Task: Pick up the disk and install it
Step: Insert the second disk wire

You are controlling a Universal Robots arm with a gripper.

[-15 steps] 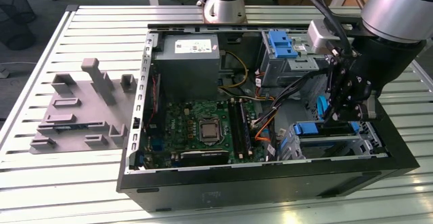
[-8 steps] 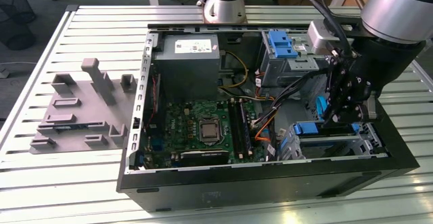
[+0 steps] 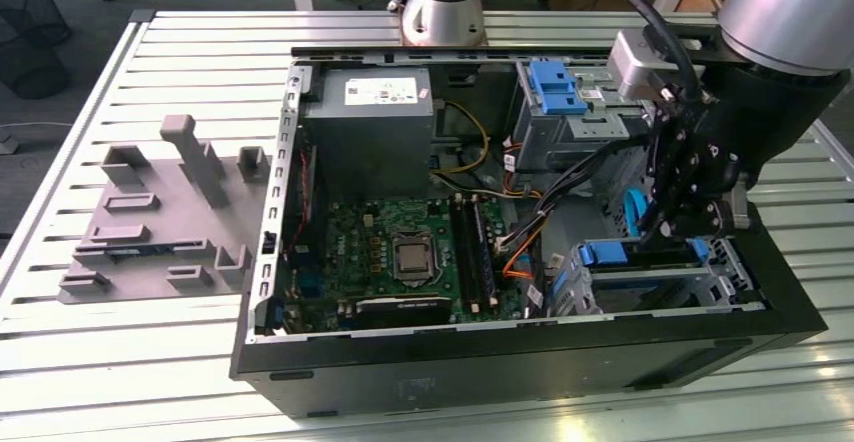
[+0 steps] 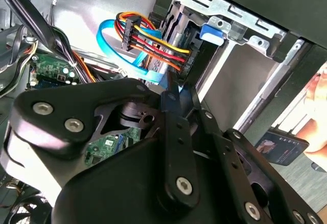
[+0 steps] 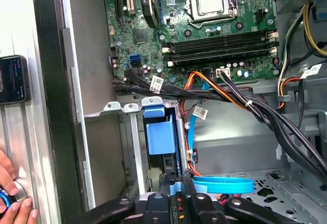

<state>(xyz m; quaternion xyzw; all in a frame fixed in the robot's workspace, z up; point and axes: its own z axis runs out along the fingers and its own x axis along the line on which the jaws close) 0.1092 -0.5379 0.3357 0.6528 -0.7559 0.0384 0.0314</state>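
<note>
An open computer case [image 3: 747,337] lies on the slatted table. The disk stands on edge in the metal drive cage [image 3: 654,287] at the case's front corner, on the exterior view's right. Its blue carrier frame [image 3: 627,254] [image 5: 159,137] shows, while the silver body is hidden inside the cage. My gripper [image 3: 663,234] reaches down into the cage from above. In both wrist views the black fingers [image 5: 166,182] [image 4: 168,99] are at the carrier's thin blue end, but my gripper [image 5: 174,184] [image 4: 176,94] is still part open.
Red, yellow and blue cables [image 4: 153,43] plug in beside the cage. The motherboard [image 3: 400,252], the grey power supply [image 3: 371,122] and a second cage with a blue bracket [image 3: 554,87] fill the case. A grey fixture block [image 3: 160,212] lies outside it. A person's hand [image 5: 10,203] and a phone [image 5: 13,78] are beside the case.
</note>
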